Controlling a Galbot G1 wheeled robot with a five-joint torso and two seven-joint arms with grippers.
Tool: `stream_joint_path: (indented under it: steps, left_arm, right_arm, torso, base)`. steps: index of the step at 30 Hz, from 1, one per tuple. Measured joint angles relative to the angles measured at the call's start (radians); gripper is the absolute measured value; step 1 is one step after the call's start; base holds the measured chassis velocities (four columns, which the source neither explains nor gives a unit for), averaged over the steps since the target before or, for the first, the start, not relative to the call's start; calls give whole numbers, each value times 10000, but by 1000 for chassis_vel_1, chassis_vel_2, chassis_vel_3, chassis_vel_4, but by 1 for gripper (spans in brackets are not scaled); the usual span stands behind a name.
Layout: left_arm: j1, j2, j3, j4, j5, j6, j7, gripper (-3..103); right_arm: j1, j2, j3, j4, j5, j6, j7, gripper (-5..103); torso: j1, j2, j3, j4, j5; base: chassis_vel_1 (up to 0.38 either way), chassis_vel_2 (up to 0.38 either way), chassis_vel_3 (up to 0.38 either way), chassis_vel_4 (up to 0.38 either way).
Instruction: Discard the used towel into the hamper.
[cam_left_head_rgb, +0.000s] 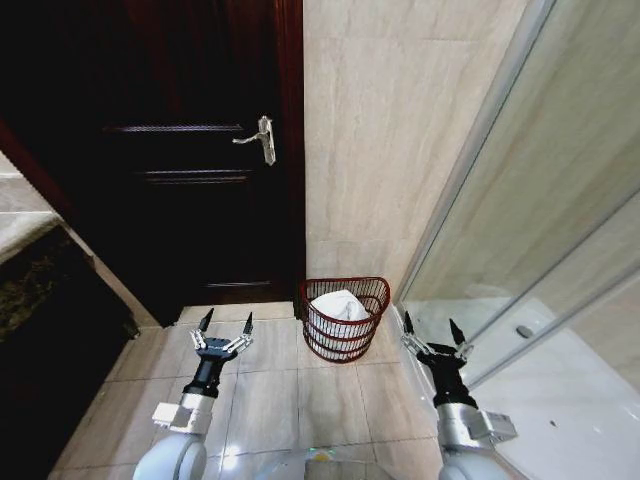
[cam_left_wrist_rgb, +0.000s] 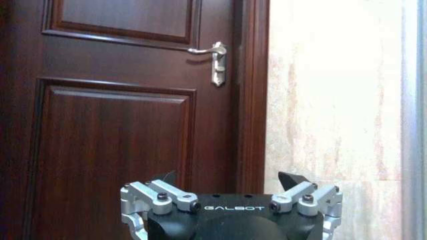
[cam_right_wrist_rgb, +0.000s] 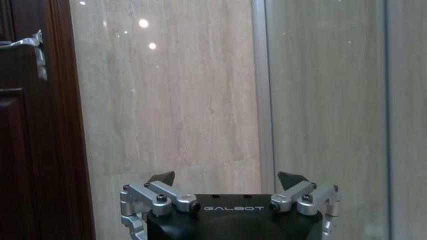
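Reddish-brown wire hamper (cam_left_head_rgb: 344, 318), white towel (cam_left_head_rgb: 340, 305) inside | both grippers' fingers spread, empty

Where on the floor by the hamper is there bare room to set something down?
Bare tile lies between the left gripper and the hamper, and in front of the hamper between both arms. It is tight by the right gripper, against the glass partition. The hamper holds the white towel.

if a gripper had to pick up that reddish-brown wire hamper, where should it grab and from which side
Probably the wider top rim of the round reddish-brown wire hamper, coming from above. It stands upright on the tiled floor and tapers downward, so the sides would slip. The near rim is free; white cloth fills the middle. Both the left gripper and right gripper hang open.
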Motion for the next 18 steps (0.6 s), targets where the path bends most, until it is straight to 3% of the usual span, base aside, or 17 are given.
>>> stream_joint_path:
  steps: [18]
  left_arm:
    - [-42, 328, -364, 199, -388, -72, 191, 100]
  right_arm:
    - [-505, 57, 145, -339, -18, 743, -158, 100]
  torso:
    - [0, 0, 0, -1, -1]
  base:
    - [15, -13, -15, 11]
